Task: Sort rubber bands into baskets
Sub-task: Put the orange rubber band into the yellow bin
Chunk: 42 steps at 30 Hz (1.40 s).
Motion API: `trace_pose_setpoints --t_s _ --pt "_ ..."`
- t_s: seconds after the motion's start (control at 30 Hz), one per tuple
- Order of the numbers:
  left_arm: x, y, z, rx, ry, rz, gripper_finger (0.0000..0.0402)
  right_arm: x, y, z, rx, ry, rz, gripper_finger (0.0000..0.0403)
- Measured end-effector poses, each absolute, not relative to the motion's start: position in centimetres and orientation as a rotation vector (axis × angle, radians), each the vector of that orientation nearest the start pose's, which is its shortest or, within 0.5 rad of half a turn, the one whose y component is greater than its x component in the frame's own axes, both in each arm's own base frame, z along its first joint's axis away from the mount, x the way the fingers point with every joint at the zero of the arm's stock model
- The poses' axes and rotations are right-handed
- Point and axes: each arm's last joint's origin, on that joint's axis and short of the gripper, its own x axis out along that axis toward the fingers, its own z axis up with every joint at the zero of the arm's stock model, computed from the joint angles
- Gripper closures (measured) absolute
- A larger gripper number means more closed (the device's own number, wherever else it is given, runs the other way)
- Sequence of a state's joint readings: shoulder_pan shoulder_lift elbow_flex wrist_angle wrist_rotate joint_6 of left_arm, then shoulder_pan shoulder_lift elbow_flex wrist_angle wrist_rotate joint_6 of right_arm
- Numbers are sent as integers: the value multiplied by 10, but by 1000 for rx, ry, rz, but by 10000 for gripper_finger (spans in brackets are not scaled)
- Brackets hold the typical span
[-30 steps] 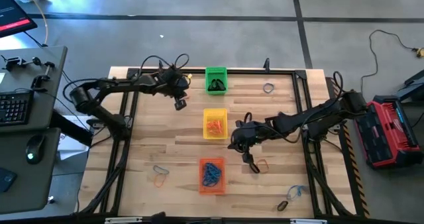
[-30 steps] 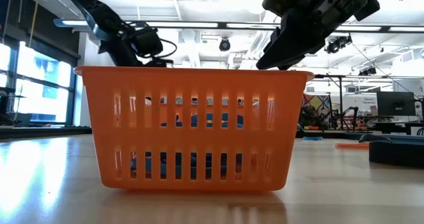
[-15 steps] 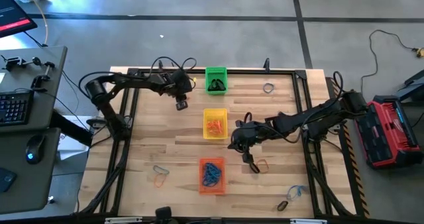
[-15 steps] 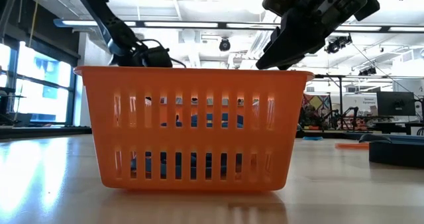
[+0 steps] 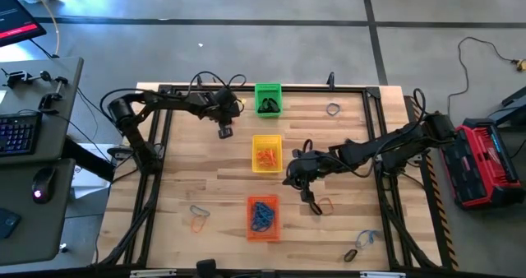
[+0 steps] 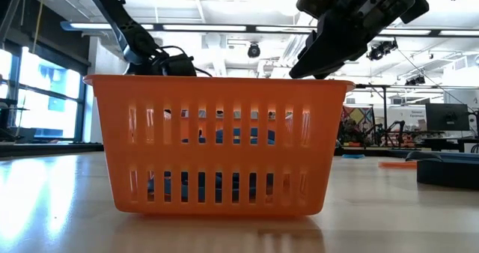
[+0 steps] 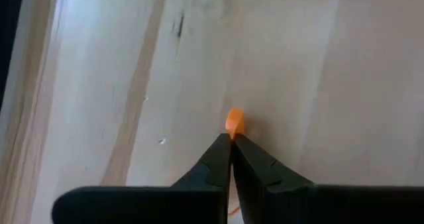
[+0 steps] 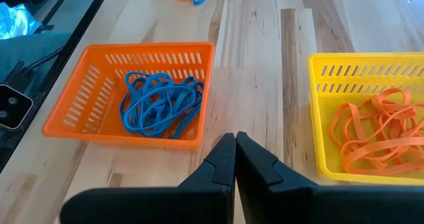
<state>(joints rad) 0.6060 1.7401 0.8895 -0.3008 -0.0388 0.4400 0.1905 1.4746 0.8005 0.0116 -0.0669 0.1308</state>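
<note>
From above, the left hand [image 5: 223, 132] hangs near the green basket [image 5: 267, 99], well apart from the yellow basket [image 5: 266, 154]; it should carry its catch there with plenty of open counter [image 5: 205, 179]. Up close, its fingers pinch an orange rubber band [image 7: 234, 121]. The right hand [image 8: 234, 139] is clenched, holding nothing, between the orange basket [image 8: 79, 105] and the yellow one.

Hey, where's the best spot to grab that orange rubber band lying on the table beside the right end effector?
Probably the far arc of the orange rubber band, coming straight down from above. It lies flat on the table as an open loop, so pinching across one thin strand suits it best.
</note>
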Motion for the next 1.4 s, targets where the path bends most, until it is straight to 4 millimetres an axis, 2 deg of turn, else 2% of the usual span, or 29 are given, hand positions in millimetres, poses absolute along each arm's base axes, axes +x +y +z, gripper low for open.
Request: trace_pose_setpoints --t_s 0.17,0.3,0.63,0.77,0.93,1.03,1.13,1.4 --pt "264 168 139 112 1266 306 400 292 60 200 104 697 194 403" --pt "277 154 154 130 1241 295 401 287 67 206 74 683 167 403" --pt "313 92 206 176 1066 206 401 260 85 225 34 678 21 403" --pt "327 67 220 165 999 174 401 250 90 229 38 688 -27 403" --pt "340 37 227 177 906 118 401 242 96 232 26 681 -56 403" --pt "345 26 231 172 844 101 401 241 100 232 12 676 -56 403" --pt "352 22 228 148 808 106 401 241 100 232 14 675 -59 403" --pt "369 24 200 122 844 73 401 241 100 232 33 674 -73 403"
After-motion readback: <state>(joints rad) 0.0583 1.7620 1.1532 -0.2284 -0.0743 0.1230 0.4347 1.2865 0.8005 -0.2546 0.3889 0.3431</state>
